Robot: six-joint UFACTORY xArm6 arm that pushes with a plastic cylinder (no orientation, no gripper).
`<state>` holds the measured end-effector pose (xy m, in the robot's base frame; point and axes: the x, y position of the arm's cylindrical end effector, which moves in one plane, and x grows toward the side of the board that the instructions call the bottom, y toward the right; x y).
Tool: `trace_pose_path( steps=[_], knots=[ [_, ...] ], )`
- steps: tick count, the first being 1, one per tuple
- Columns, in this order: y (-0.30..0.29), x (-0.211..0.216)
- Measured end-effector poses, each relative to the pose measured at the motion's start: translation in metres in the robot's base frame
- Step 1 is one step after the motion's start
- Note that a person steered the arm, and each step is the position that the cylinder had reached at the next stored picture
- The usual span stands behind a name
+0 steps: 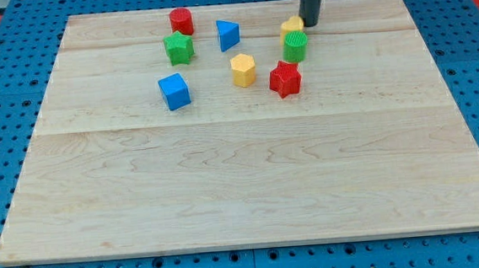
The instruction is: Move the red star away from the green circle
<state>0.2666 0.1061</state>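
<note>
My tip (310, 24) is resting at the frame's upper right, touching a yellow block (291, 27), just above the green circle (295, 46) and red star (285, 78); I am carrying no gripper.

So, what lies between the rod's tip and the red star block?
In the camera view, the green circle block lies between my tip and the red star block. A yellow block sits beside my tip, at the view's left.
</note>
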Motion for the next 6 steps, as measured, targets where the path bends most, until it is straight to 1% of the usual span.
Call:
trace_pose_path(
  steps=[1,2,3,4,5,6],
  knots=[
    [-0.026,0.023],
    [0.017,0.027],
    [0.038,0.068],
    [-0.037,0.088],
    [-0.109,0.089],
    [-0.116,0.128]
  ],
)
